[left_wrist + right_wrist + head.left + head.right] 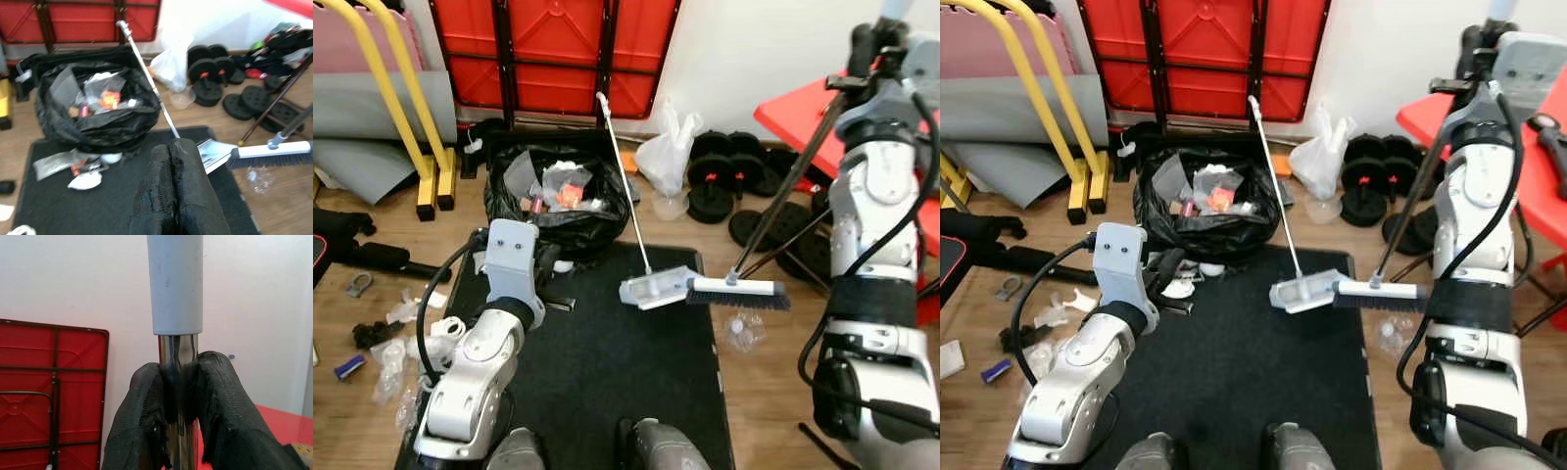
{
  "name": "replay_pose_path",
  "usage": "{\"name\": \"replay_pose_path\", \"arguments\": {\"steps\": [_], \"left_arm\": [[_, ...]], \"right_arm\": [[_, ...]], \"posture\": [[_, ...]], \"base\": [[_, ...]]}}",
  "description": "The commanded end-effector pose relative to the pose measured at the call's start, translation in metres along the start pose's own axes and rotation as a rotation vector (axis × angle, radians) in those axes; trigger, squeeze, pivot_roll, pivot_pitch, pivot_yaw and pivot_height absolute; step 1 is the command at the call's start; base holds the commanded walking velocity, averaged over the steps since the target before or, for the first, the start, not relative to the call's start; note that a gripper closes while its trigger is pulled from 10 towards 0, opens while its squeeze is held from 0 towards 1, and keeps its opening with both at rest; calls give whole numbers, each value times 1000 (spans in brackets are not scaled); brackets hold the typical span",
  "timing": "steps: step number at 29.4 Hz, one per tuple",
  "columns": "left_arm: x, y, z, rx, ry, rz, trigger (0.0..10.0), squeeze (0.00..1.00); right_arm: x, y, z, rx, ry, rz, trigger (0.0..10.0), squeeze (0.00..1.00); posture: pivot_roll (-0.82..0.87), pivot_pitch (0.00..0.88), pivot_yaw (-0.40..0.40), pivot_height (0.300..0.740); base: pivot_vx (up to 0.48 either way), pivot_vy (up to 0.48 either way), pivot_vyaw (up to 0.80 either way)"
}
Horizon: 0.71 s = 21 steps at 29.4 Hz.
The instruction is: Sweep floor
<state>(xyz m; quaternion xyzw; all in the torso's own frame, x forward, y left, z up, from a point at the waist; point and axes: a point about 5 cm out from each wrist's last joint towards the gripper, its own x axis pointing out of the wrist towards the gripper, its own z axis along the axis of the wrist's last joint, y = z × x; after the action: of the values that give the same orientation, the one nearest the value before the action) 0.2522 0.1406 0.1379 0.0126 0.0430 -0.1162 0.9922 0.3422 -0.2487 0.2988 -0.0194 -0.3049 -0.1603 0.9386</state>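
The long-handled broom with the white head and dark bristles (737, 293) holds its bristles in the air by the right edge of the black floor mat (607, 392), near the silver metal dustpan (653, 289) whose thin handle leans back toward the black trash bag full of litter (558, 196). My right gripper (178, 401) is clamped around the broom's chrome shaft just under its grey end cap (raised high, near the red surface (803, 113) on my right). My left gripper (174, 191) hangs over the mat with its fingers pressed together on nothing, while scraps of clear plastic (396, 357) lie on the wooden floor (773, 382).
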Motion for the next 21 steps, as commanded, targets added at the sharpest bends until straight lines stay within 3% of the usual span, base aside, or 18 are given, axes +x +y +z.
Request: {"name": "replay_pose_path", "arguments": {"steps": [1,5,8,12,21], "left_arm": [[-4,-5,-2,-4,19,-66,10000,0],[-9,-4,-1,-3,27,-66,10000,0],[-13,-3,0,-4,32,-68,10000,0],[-17,-2,2,-6,42,-72,10000,0],[-24,-3,4,-13,53,-74,10000,0]], "right_arm": [[1,-5,8,-7,-65,-20,10000,0],[1,-8,9,13,-77,-48,10000,0],[3,-8,13,129,-83,-60,10000,0],[7,1,24,178,-137,-12,10000,0],[15,-1,35,182,-194,-24,10000,0]], "posture": [[-57,223,-138,740],[-50,242,-130,740],[-48,252,-127,740],[-47,270,-124,740],[-37,293,-125,740]], "base": [[0,0,0],[0,0,0],[0,0,0],[0,0,0],[0,0,0]]}}
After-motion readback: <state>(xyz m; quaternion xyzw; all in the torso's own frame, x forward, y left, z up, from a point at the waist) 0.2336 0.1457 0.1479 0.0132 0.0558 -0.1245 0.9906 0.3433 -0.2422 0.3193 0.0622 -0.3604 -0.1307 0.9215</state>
